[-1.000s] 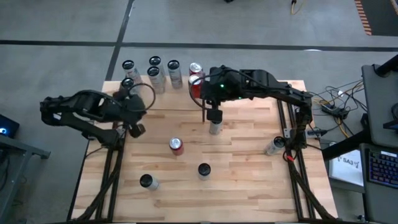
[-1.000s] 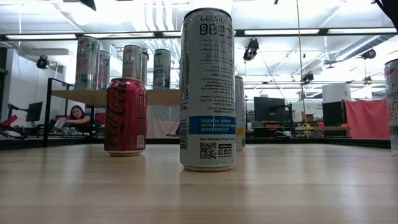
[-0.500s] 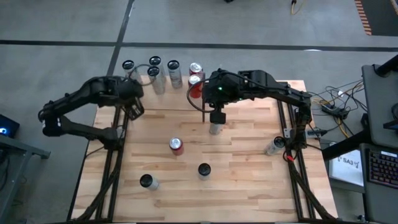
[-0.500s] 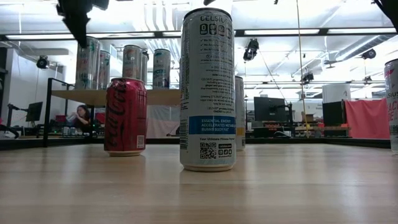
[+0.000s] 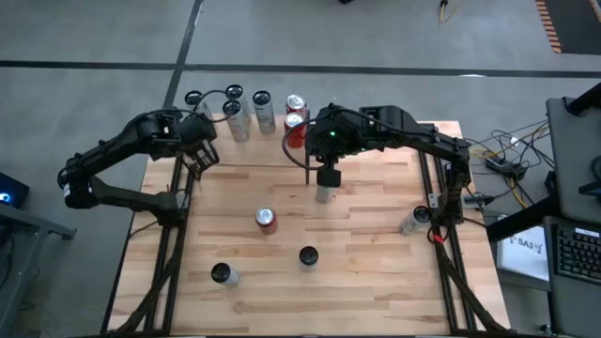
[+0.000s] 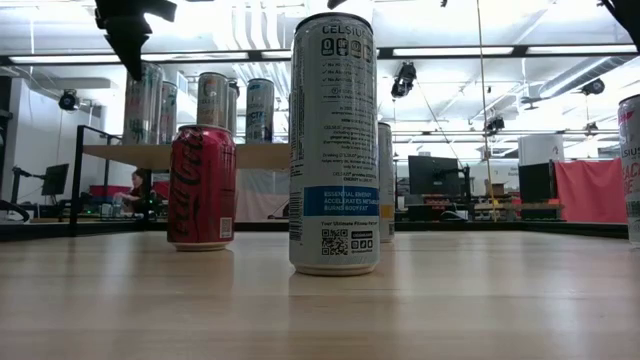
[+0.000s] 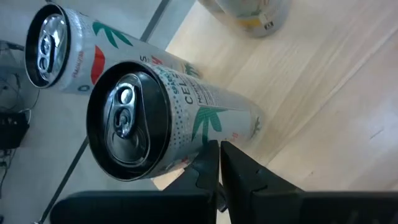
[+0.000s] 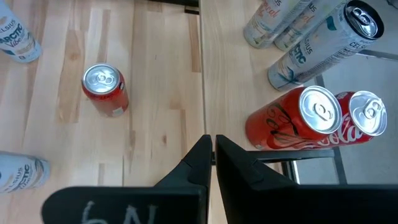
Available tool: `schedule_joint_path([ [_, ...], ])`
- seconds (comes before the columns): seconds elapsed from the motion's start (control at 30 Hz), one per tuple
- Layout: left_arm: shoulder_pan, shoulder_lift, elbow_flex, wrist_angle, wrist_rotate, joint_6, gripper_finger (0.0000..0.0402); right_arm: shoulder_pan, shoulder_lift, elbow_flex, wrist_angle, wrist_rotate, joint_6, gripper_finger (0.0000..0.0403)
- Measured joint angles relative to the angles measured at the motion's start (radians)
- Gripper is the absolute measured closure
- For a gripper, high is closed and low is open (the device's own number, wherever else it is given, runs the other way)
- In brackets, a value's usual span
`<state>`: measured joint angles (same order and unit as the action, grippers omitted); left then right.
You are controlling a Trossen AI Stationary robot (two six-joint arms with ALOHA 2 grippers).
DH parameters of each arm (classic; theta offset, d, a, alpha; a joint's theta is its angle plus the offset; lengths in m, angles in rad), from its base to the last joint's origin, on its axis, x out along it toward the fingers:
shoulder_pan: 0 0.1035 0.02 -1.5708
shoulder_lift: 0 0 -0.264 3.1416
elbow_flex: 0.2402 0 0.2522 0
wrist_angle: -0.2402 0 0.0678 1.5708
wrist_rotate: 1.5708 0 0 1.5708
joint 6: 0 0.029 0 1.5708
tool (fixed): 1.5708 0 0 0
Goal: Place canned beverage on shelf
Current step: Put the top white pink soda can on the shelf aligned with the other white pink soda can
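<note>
1. Pale wood table (image 5: 366, 272) in the high view: the shelf (image 5: 376, 150) runs along its far edge, cans crowded at the shelf's left end; the left end effector (image 5: 201, 156) hangs there, the right end effector (image 5: 326, 176) above a silver can (image 5: 325, 194).
2. Low view: the nearest can (image 6: 334, 140) reads "CELSIUS"; a red Coca-Cola can (image 6: 201, 187) stands beside it.
3. Left wrist view: fingers pressed together, empty, beside a Celsius can (image 7: 161, 118).
4. Right wrist view: fingers together, empty; a can at the edge is cut off.

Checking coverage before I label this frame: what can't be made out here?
- High view: the can under the right gripper is mostly covered by it.
- Low view: the tall can hides the table behind it.
- Left wrist view: the shelf runs off the picture's edges.
</note>
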<state>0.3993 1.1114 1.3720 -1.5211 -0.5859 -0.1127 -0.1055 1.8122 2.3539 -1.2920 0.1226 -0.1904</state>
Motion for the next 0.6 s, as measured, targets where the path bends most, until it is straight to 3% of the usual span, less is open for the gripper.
schedule_joint_path([
  [0.6,0.042,0.02,0.0,0.094,-0.085,0.026,0.0402,0.0,0.0,0.0,0.001,0.0,0.014,0.039],
])
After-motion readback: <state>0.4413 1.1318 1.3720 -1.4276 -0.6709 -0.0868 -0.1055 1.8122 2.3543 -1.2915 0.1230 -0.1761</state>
